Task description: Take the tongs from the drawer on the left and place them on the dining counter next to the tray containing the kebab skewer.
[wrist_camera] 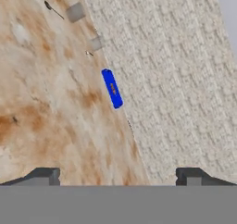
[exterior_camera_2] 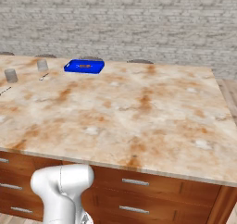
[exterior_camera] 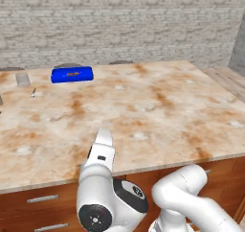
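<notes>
Even, bright, flat rendered light; faint shadows, slightly soft detail.

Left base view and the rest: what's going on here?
The white arm's gripper is open and empty, raised over the beige, rust-blotched marble dining counter. The bright blue rectangular tray holding the small kebab skewer sits at the far edge. Two small grey cups stand left of it. The drawers below are closed.

Glossy white rounded arm (exterior_camera: 191,197) segments at the frame's lower right, with black joint caps and dark seams.
</notes>
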### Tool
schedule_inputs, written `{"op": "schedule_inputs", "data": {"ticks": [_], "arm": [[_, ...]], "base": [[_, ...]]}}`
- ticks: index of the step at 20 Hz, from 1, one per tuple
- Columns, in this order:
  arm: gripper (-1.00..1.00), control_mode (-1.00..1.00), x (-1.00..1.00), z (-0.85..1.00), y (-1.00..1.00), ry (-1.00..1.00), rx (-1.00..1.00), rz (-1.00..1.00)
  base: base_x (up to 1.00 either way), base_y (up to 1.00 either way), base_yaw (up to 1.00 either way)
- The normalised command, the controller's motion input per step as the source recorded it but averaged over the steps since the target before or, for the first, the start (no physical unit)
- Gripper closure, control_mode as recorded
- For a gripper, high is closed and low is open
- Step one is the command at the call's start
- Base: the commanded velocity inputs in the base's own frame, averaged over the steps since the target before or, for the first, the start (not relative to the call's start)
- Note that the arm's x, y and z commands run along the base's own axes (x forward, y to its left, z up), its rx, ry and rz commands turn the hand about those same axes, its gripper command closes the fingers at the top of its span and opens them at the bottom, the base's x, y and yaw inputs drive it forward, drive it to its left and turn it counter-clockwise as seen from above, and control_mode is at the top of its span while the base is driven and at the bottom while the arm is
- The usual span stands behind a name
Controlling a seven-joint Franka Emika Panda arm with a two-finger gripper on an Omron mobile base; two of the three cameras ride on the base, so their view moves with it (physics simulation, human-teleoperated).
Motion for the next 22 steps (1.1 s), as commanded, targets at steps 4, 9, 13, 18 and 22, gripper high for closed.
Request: {"op": "schedule_inputs", "data": {"ticks": [4, 9, 13, 18, 22], "arm": [[-1.00, -1.00, -0.26, -0.21, 0.32, 0.00, -0.11, 0.01], [-1.00, -1.00, -0.06, -0.38, 0.24, 0.00, -0.11, 0.03], [-1.00, -1.00, -0.07, -0.46, 0.31, 0.00, -0.13, 0.03], [-1.00, -1.00, -0.05, -0.47, 0.32, 0.00, -0.12, 0.03], [-1.00, -1.00, -0.01, -0.45, 0.30, 0.00, -0.11, 0.03]], "base": [[0.00, 0.00, 0.00], [0.00, 0.00, 0.00], [0.00, 0.00, 0.00], [0.00, 0.00, 0.00], [0.00, 0.00, 0.00]]}}
